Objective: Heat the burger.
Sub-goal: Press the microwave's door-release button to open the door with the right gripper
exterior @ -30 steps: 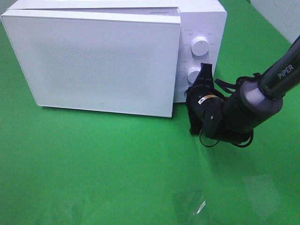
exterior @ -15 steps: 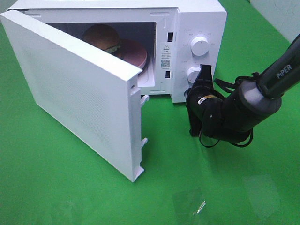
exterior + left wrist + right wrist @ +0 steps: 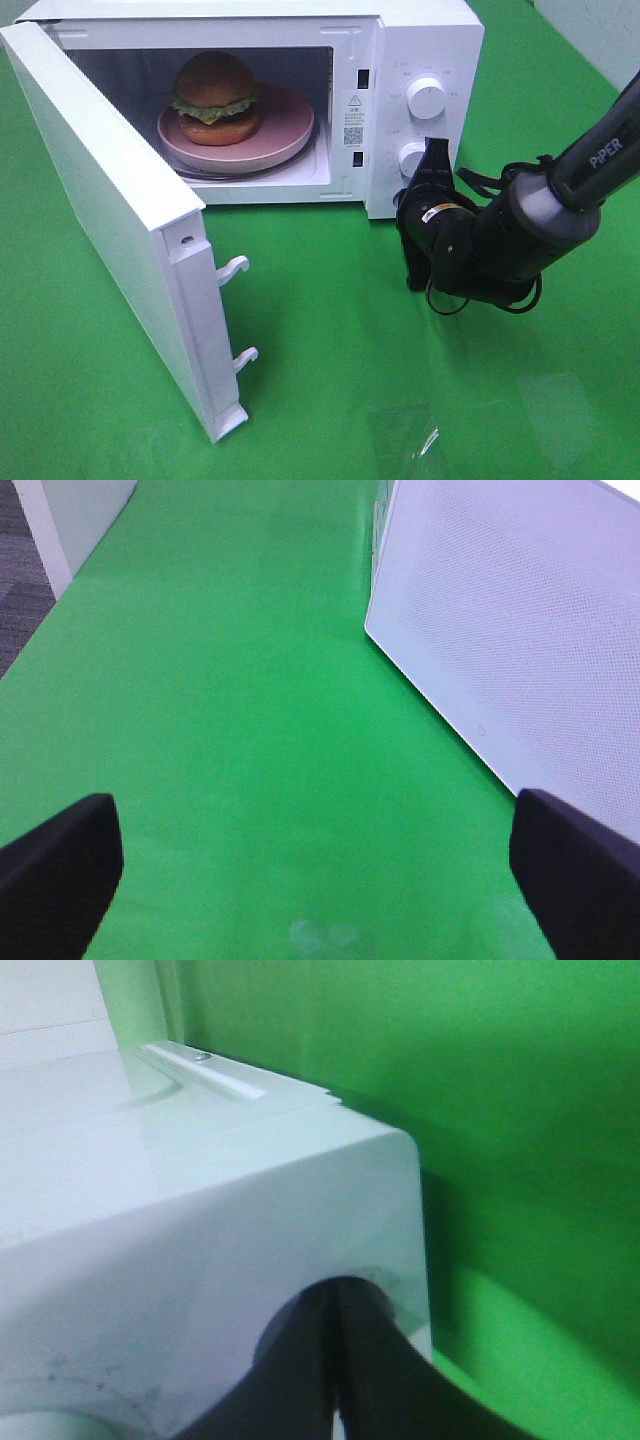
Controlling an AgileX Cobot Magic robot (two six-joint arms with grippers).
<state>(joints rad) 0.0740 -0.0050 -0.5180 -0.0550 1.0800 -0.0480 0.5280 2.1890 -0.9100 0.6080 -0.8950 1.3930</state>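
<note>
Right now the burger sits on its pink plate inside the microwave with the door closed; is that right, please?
No: the door stands wide open, as the exterior high view shows; the burger does sit on its pink plate inside the microwave.

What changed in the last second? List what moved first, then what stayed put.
The microwave door swung from almost shut to wide open, out toward the left of the exterior view, uncovering the burger on its pink plate inside. Nothing was visibly gripped or released. The right hand stayed shut at the lower knob, and the microwave body did not shift.
</note>
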